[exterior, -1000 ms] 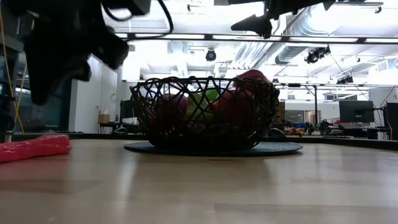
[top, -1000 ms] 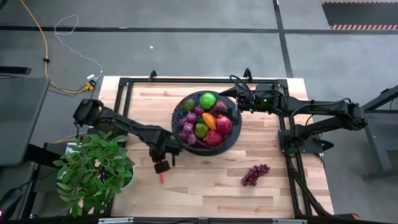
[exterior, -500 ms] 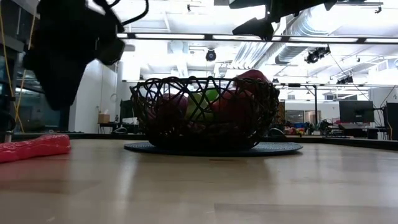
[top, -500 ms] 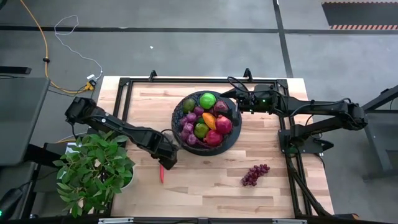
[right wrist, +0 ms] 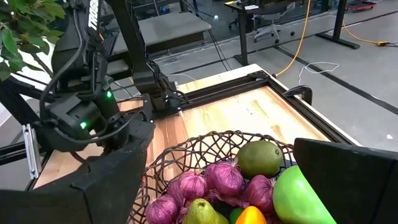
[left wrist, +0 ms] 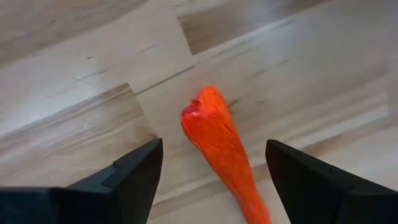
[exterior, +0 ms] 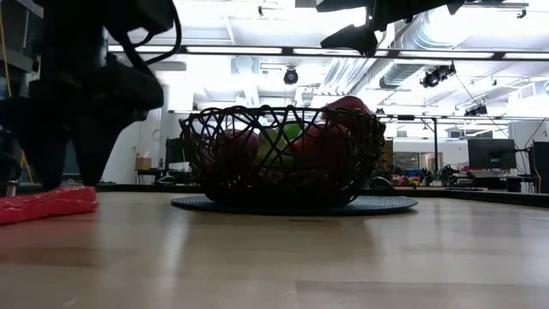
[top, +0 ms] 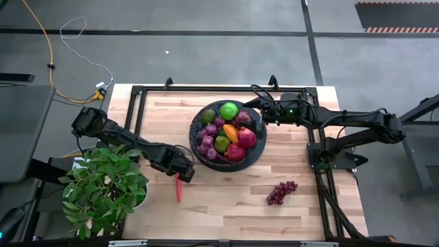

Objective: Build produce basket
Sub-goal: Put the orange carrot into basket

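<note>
A slim red-orange pepper (top: 178,189) lies flat on the wooden table near the left front, also in the left wrist view (left wrist: 222,149) and the low view (exterior: 47,204). My left gripper (top: 180,173) hangs low over the pepper's far end, open, one finger on each side (left wrist: 213,149), not touching it. The black mesh basket (top: 206,108) stands mid-table, filled with produce: a green fruit (top: 229,110), red fruits (top: 245,138) and purple onions (top: 207,140). My right gripper (top: 264,110) waits open above the basket's far right rim (right wrist: 222,140).
A loose purple grape bunch (top: 281,193) lies on the table right of centre, toward the near edge. A leafy potted plant (top: 103,189) stands at the near left corner, close beside my left arm. A black metal frame (top: 137,103) runs along the table's edges.
My left gripper has come down toward the pepper, turning as it went, and has opened; its fingers now straddle the pepper's far end. The pepper has stayed where it lay.
</note>
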{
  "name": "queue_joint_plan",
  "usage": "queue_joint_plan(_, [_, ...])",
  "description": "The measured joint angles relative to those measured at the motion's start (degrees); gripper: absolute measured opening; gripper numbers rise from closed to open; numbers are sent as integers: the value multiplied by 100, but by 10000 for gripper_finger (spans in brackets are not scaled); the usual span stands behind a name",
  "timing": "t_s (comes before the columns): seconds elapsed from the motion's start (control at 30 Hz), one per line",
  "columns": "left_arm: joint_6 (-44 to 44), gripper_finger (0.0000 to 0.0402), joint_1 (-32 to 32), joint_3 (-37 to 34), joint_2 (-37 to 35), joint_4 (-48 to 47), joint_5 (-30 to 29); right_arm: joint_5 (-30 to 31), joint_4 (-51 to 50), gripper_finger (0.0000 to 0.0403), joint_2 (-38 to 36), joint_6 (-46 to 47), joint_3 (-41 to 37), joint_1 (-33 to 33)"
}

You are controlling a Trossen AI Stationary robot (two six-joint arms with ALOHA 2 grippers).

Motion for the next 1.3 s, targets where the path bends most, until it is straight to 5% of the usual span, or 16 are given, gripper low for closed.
queue_joint_plan(0.47, [-522,256,15,-461,4,651,-193,206,7,385,0,-2,0,0])
queue_joint_plan(1.0, [-446,134,45,-465,64,669,-259,257,13,385,0,-2,0,0])
queue_joint_plan(1.3, [114,89,56,-465,-737,598,-226,257,13,385,-2,-1,0,0])
